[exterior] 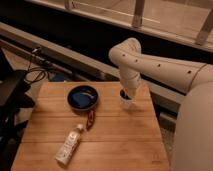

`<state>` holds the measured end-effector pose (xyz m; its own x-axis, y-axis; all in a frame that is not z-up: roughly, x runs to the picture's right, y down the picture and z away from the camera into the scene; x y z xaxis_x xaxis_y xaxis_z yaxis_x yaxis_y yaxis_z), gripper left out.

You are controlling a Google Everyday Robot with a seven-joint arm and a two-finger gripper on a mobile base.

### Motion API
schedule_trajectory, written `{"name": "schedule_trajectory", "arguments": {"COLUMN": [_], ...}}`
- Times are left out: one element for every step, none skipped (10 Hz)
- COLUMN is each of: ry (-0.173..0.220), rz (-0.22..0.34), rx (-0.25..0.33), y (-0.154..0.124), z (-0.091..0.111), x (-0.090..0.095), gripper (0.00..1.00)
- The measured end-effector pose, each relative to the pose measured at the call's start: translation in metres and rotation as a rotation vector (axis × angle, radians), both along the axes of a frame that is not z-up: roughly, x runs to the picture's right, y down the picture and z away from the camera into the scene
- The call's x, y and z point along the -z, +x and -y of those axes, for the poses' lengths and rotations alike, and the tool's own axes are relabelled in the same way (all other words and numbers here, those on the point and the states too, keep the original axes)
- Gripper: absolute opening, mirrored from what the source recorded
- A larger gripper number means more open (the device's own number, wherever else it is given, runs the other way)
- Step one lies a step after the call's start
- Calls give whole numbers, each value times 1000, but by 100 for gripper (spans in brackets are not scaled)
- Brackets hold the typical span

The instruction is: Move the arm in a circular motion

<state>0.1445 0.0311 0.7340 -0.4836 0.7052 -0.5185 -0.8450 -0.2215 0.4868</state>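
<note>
The arm (150,67) is a thick cream-white tube with small dark holes. It reaches in from the right, bends at a rounded joint (126,52) and drops toward the wooden table (120,145). Its lower end with the gripper (126,90) hangs right over a small white cup (127,102) near the table's back right. The gripper is shut, and I see nothing held in it. Most of it is hidden by the arm's casing.
A dark blue bowl (82,97) sits at the table's back middle. A small reddish-brown item (90,119) lies in front of it. A clear plastic bottle (69,145) lies on its side at the front left. Black gear and cables (30,75) stand left of the table.
</note>
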Motion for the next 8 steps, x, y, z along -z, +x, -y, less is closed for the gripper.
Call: {"name": "schedule_trajectory", "arguments": {"ry": [18,34,50,59,70,84,92,92], "rz": [13,28,50,68,94,140,185,222], "rx": [13,27,41,53,66,88,106,114], "y": [-8,-17,-29,-38,-47,-64,-86,-106], "z": [9,17,26,31,37,47,54,56], "x": [-6,-11,-17,-21,-26,-36,-44,-49], "gripper": [0,0,0,0,0,0,0,0]}}
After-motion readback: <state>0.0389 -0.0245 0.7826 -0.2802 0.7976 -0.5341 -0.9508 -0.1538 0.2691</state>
